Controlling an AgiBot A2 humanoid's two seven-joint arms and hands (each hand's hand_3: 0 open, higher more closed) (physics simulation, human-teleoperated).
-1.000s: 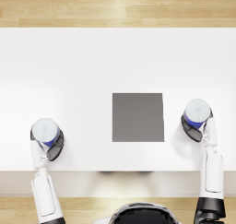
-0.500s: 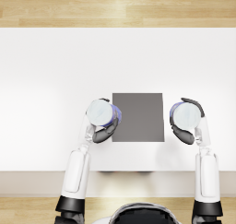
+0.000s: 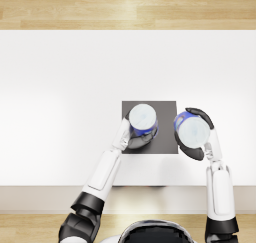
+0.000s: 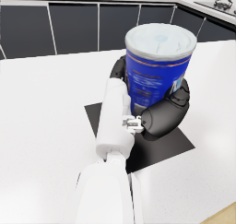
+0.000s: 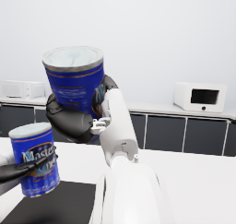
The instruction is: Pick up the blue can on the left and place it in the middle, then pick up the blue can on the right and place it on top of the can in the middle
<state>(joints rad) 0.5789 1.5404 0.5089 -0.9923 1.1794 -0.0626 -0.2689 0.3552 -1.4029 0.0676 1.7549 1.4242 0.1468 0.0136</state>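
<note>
A dark square mat (image 3: 165, 112) marks the table's middle. Over its left part one blue can with a pale lid (image 3: 142, 118) stands upright, gripped from the side by my left hand (image 3: 134, 138). The left wrist view shows this can (image 4: 159, 66) wrapped by the left hand (image 4: 162, 118), its base hidden. My right hand (image 3: 198, 146) holds the second blue can (image 3: 193, 131) at the mat's right edge. In the right wrist view that can (image 5: 76, 78) is held by the right hand (image 5: 73, 119) well above the first can (image 5: 37, 159), beside it.
The white table (image 3: 60, 87) runs wide on both sides, its front edge close to my body, with wooden floor (image 3: 125, 7) beyond the far edge. Dark cabinets and a white microwave (image 5: 200, 97) stand in the background.
My left hand has carried its can from the table's left side rightward onto the mat. My right hand has lifted its can and brought it left to the mat's right edge.
</note>
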